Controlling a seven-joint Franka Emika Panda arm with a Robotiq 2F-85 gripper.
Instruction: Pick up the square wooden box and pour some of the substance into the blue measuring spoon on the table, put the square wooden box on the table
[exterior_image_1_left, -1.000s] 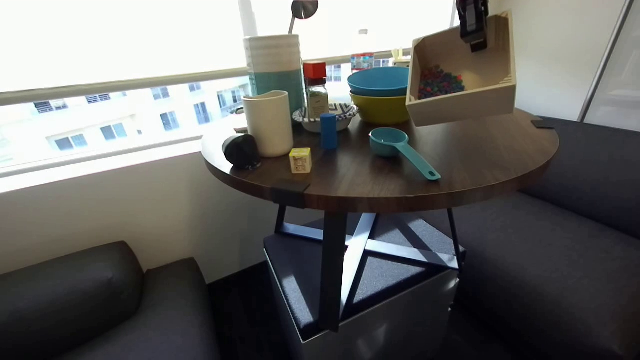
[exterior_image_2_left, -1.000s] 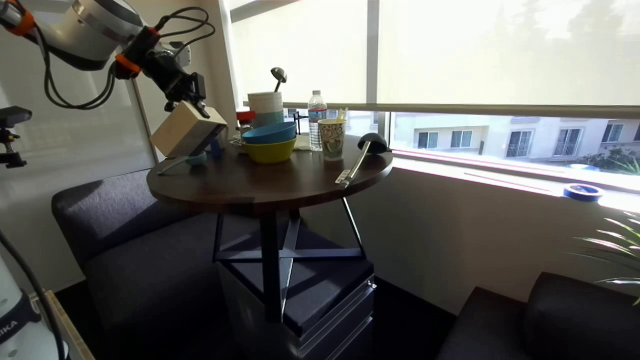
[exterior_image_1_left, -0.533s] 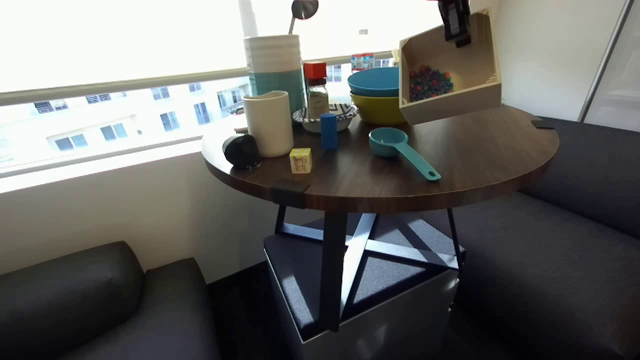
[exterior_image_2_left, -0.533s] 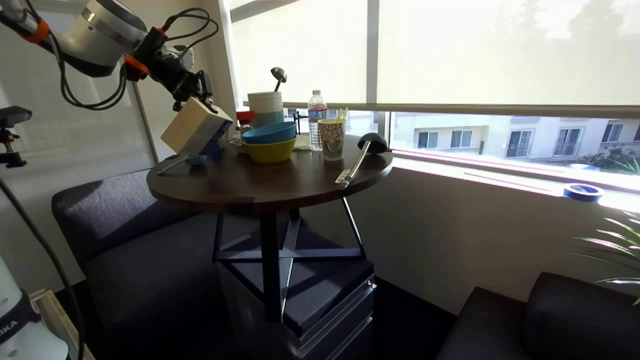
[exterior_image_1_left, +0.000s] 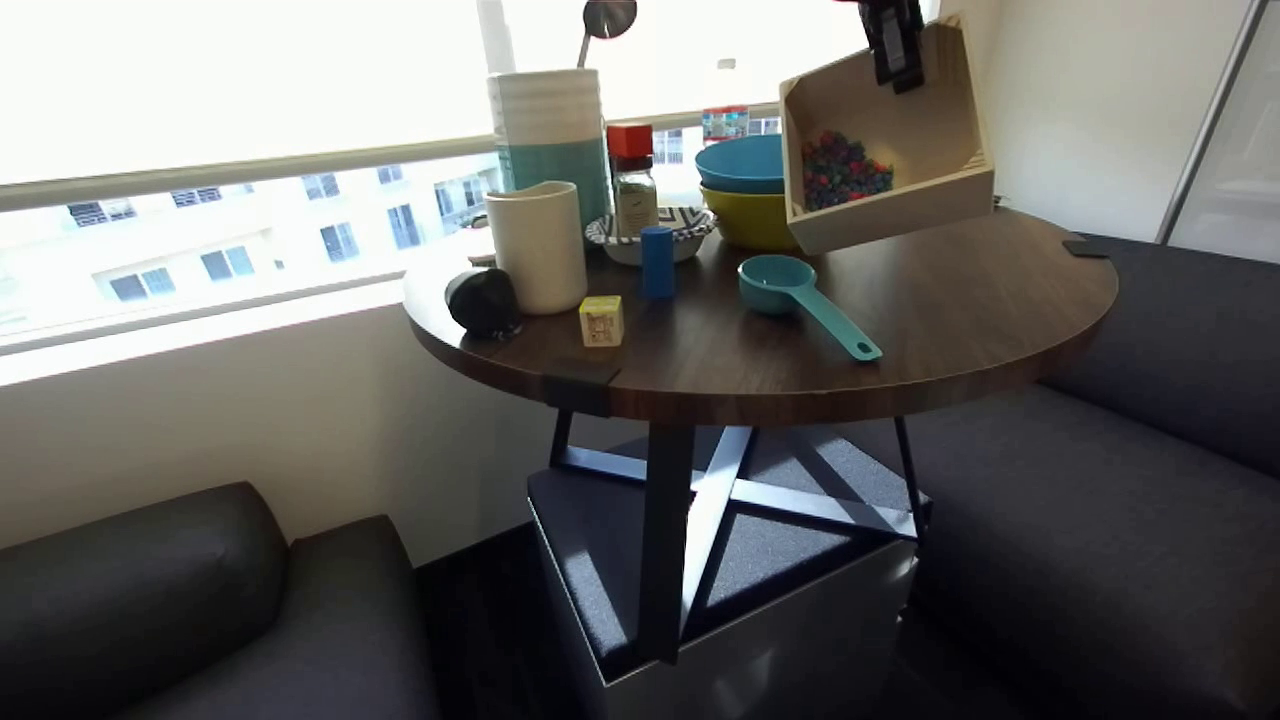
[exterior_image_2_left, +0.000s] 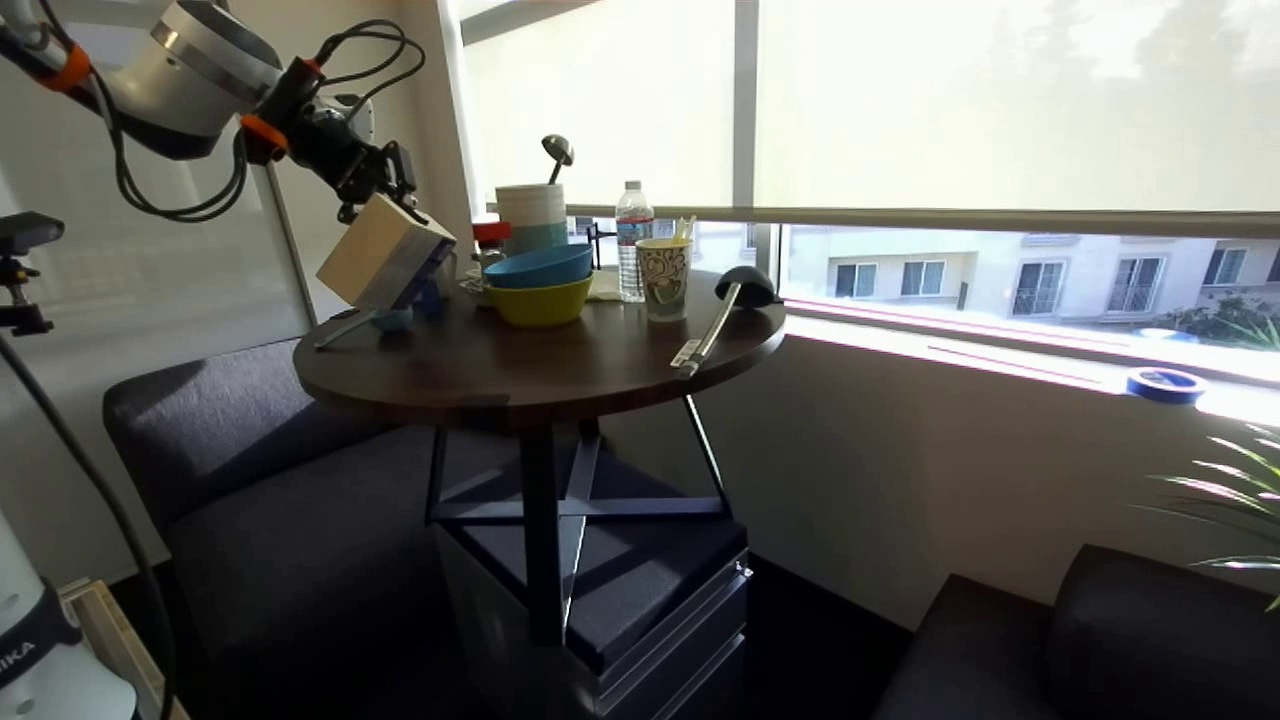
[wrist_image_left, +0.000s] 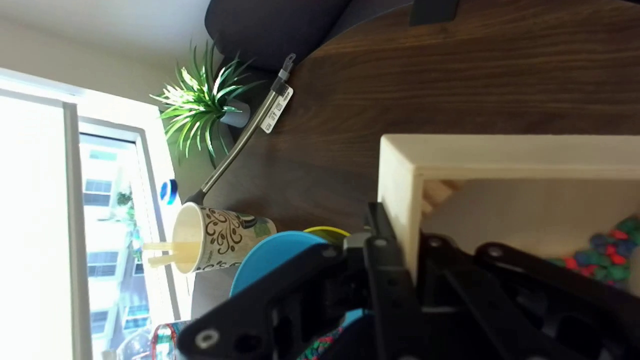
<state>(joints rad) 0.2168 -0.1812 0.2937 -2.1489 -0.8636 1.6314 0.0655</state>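
The round table (exterior_image_1_left: 960, 310) spreads beneath everything, and above its right half, in an exterior view, hangs the square wooden box (exterior_image_1_left: 900, 212), off the surface, its open face leaning to the near left. It sits further left than a second ago. The gripper (wrist_image_left: 404, 227) is clamped on one wall of the box. The blue bowl (exterior_image_1_left: 740, 165), stacked on the yellow bowl (exterior_image_1_left: 750, 220), stands farther back, partly hidden there by the box. The blue measuring spoon (exterior_image_1_left: 815, 306) lies unmoved near the box's lowest corner, no filling showing in its cup; the shift therefore looks like lining up for the pour, though whether that corner is squarely above the cup I cannot tell. The pellets (exterior_image_1_left: 843, 172) heap in the box's low left corner, so pouring probably wants a steeper tilt.
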